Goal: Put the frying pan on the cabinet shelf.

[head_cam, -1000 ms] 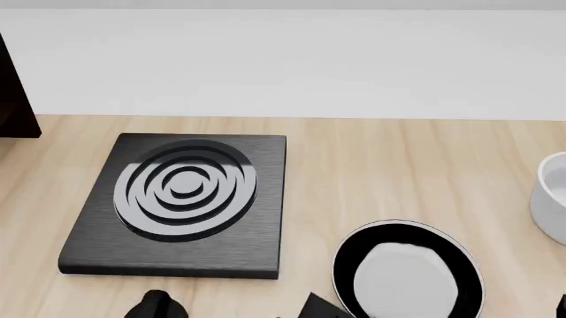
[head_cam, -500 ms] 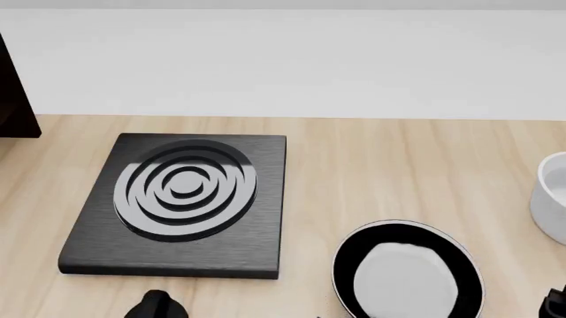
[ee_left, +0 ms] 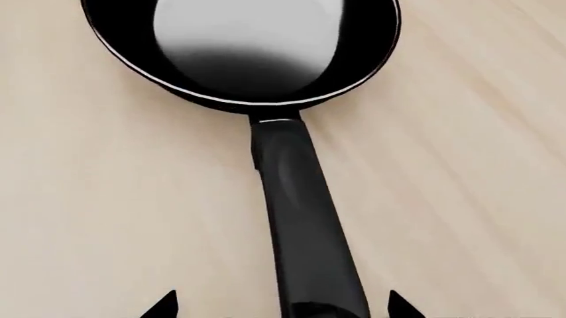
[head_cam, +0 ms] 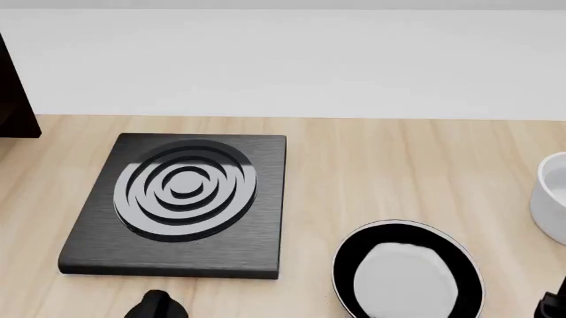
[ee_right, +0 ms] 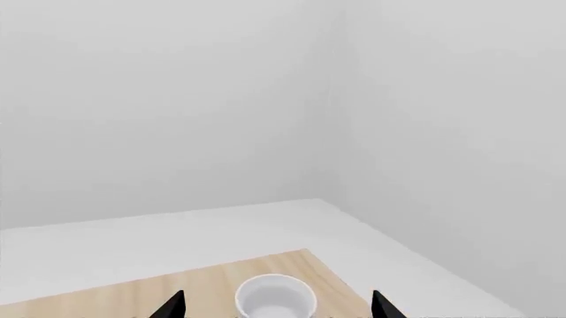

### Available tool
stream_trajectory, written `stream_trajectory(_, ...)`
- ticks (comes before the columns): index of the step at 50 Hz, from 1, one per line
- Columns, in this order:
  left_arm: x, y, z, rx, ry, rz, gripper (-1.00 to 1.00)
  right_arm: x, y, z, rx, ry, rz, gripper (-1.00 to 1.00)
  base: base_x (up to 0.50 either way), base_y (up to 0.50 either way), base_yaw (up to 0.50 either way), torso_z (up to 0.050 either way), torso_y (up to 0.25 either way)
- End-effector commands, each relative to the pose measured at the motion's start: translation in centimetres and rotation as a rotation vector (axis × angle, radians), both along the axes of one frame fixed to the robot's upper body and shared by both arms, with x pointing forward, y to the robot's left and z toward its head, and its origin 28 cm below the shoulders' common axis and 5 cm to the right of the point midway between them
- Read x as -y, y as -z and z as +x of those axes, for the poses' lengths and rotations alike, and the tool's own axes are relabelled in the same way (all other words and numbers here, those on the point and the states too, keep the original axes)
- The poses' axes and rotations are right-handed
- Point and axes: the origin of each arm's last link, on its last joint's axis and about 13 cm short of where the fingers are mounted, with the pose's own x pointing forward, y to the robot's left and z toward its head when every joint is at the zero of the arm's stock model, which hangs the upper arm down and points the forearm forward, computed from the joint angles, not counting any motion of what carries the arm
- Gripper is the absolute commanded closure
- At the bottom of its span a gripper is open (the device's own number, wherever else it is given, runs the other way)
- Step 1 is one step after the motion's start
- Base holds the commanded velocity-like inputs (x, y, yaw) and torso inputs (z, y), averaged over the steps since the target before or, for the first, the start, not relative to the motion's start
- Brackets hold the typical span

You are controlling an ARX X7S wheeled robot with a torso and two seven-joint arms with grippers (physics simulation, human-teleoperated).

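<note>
frying pan (head_cam: 409, 273) resting flat on the pale wooden countertop (head_cam: 380, 172), near the front edge, to the right of the black square burner plate (head_cam: 181, 202) and apart from it. pale sheen filling the pan's inside, thin light rim around it. in the left wrist view, frying pan (ee_left: 243, 46) with its black handle (ee_left: 305, 218) running back toward the camera, passing between the two dark fingertips of the left gripper (ee_left: 278, 305). fingertips spread wide on either side of the handle, not touching it, so released and grasping nothing. white round bowl (head_cam: 553, 189) at the far right edge of the counter, well apart from the pan. cabinet shelf (head_cam: 13, 93) only a dark sliver at the far left, beyond the burner plate. right gripper (ee_right: 276, 306) showing just two tips held apart, released, with the white bowl (ee_right: 276, 301) seen between them farther off, and plain white walls behind.
</note>
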Motion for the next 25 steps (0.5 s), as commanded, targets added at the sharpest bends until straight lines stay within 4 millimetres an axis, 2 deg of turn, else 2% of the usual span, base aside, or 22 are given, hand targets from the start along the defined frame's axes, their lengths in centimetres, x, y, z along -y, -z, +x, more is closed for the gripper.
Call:
stream_trajectory(1, -0.15, 0.15, 1.09, 0.024, -0.017, -0.019, -1.00, 0.17, 0.29, 0.28, -0.010, -0.001, 0.011, -1.00, 0.00, 0.00, 0.00, 0.000, 0.000)
stream_trajectory(17, -0.16, 0.11, 0.91, 0.064, 0.024, 0.008, -1.00, 0.26, 0.68, 0.41, -0.019, -0.005, 0.018, -1.00, 0.00, 0.00, 0.00, 0.000, 0.000)
stream_trajectory(18, -0.16, 0.09, 0.92, 0.071, 0.027, 0.010, 1.00, 0.27, 0.71, 0.42, -0.019, -0.005, 0.018, -1.00, 0.00, 0.00, 0.00, 0.000, 0.000)
stream_trajectory(25, -0.09, -0.14, 1.06, 0.089, 0.021, 0.007, 1.00, 0.38, 0.83, 0.39, -0.019, -0.003, 0.019, -1.00, 0.00, 0.00, 0.00, 0.000, 0.000)
